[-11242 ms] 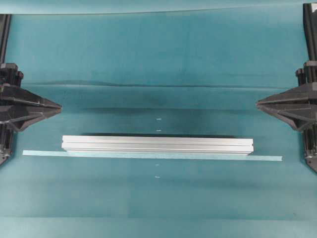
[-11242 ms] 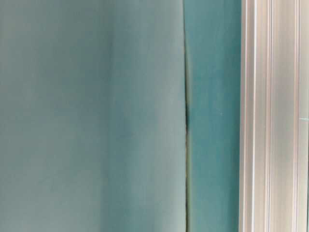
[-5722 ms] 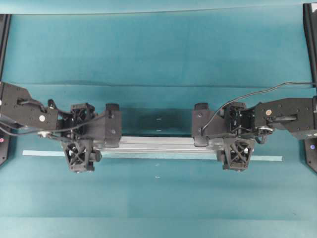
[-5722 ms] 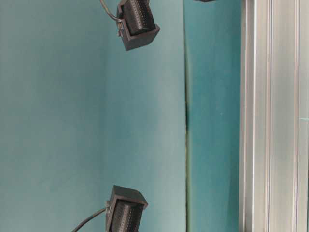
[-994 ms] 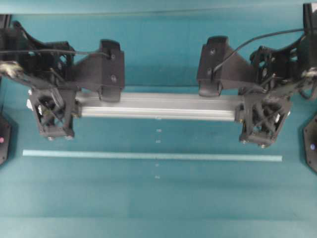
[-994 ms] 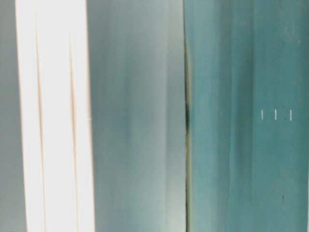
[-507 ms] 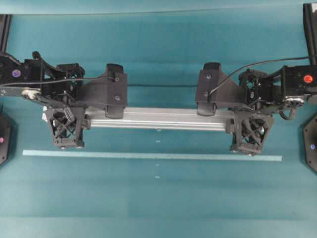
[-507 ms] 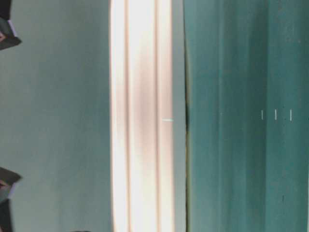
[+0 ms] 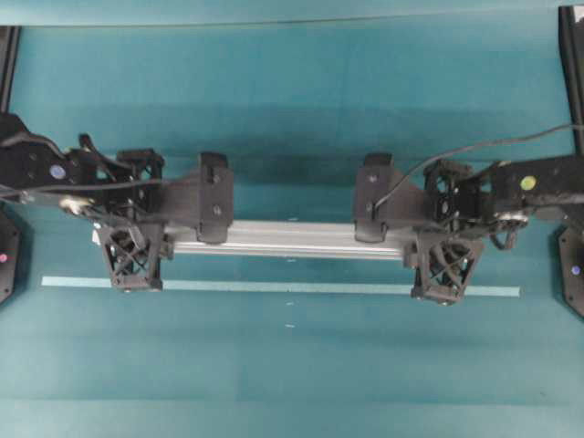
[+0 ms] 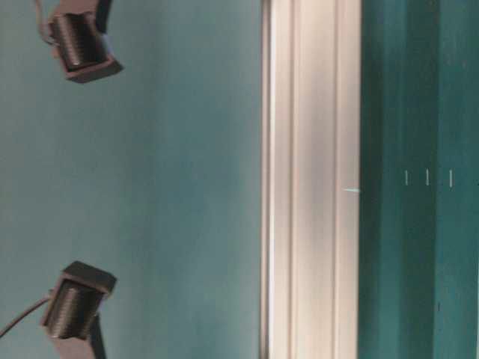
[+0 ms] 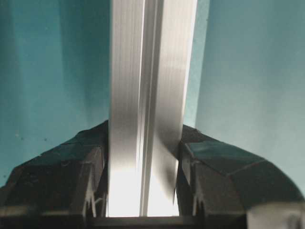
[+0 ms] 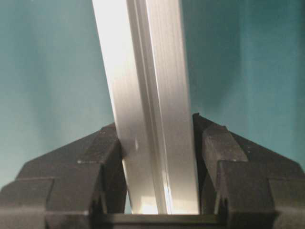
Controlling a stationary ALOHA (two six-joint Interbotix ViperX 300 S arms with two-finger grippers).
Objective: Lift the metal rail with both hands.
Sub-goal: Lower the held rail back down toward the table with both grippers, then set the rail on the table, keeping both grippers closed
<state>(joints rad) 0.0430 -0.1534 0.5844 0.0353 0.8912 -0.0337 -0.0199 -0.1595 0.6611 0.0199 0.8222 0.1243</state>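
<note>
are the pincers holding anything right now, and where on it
Yes, both hold the metal rail: the left pincer clamps its left end and the right pincer its right end, fingers on the two long sides.

metal rail (image 10: 310,179): runs top to bottom, right of centre | two black ribbed robot parts (image 10: 78,45): far left, apart from rail | backdrop: teal

obstacle: metal rail (image 9: 287,240) spans mid table btwn both arms | tape strip (image 9: 283,287) flat, just in front
</note>
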